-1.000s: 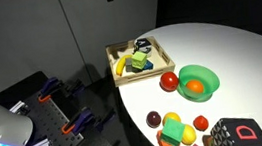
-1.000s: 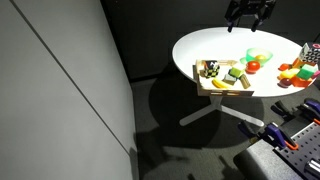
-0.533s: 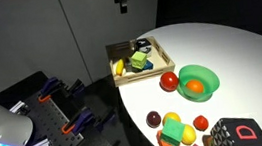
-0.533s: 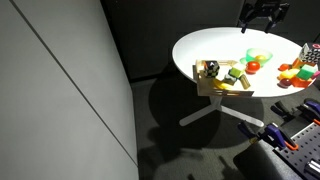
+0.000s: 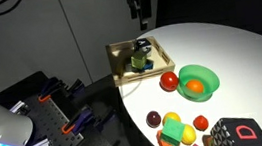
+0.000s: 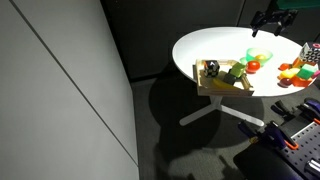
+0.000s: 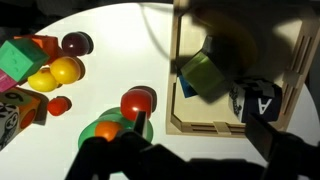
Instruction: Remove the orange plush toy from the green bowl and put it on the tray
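The green bowl stands on the white round table and holds the orange plush toy. A shiny red ball lies against the bowl. The light-wood tray sits at the table's edge with several toys in it. My gripper hangs open and empty above the tray's far side, apart from the bowl. In the wrist view the bowl with the orange toy is at lower left, the tray at right, and my dark fingers are spread wide at the bottom.
The tray holds a green block and a black lettered cube. Yellow, green and dark red toys and a black box with red marking lie near the table's front. The table edge runs beside the tray.
My gripper has moved across and down from the top of the scene to a place over the tray's far side. The objects on the table have not moved.
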Motion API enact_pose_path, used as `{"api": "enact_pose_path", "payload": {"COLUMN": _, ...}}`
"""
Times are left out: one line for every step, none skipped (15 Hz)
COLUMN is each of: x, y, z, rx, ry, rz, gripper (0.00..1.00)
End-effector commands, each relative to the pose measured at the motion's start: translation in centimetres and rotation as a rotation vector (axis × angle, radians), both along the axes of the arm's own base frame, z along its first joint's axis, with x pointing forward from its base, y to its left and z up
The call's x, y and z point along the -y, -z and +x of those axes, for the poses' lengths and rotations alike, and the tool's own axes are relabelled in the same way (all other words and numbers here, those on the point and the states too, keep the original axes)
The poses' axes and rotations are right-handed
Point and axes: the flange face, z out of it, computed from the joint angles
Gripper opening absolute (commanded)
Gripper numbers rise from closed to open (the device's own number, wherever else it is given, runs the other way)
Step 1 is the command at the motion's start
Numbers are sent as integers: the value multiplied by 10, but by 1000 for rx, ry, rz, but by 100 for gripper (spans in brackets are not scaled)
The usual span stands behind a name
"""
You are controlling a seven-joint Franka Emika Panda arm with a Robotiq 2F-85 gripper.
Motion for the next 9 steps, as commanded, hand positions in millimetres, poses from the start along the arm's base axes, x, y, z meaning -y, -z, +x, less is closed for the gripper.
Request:
{"api": "enact_pose_path", "payload": {"x": 21, "y": 13, "z": -2, "rx": 49, "ry": -74, "rz": 14, "gripper": 100}}
{"api": "enact_pose_path", "payload": {"x": 25, "y": 16, "z": -2, "rx": 57, "ry": -91, "rz": 16, "gripper": 100}}
{"api": "enact_pose_path", "payload": {"x": 30, "y": 18, "z": -2, "rx": 65, "ry": -108, "rz": 23, "gripper": 100}}
{"api": "enact_pose_path", "payload": {"x": 34, "y": 20, "z": -2, "rx": 65, "ry": -127, "rz": 33, "gripper": 100}}
{"api": "enact_pose_path", "payload": {"x": 37, "y": 21, "z": -2, "rx": 64, "ry": -138, "rz": 38, "gripper": 100}}
{"api": "enact_pose_path", "payload": {"x": 40, "y": 22, "z": -2, "rx": 63, "ry": -148, "rz": 43, "gripper": 100}}
{"api": "enact_pose_path", "payload": {"x": 41, "y": 21, "z": -3, "rx": 58, "ry": -151, "rz": 43, "gripper": 100}}
{"api": "enact_pose_path", "payload": {"x": 35, "y": 24, "z": -3, "rx": 46, "ry": -133, "rz": 34, "gripper": 100}}
{"api": "enact_pose_path", "payload": {"x": 36, "y": 25, "z": -4, "rx": 45, "ry": -134, "rz": 34, "gripper": 100}}
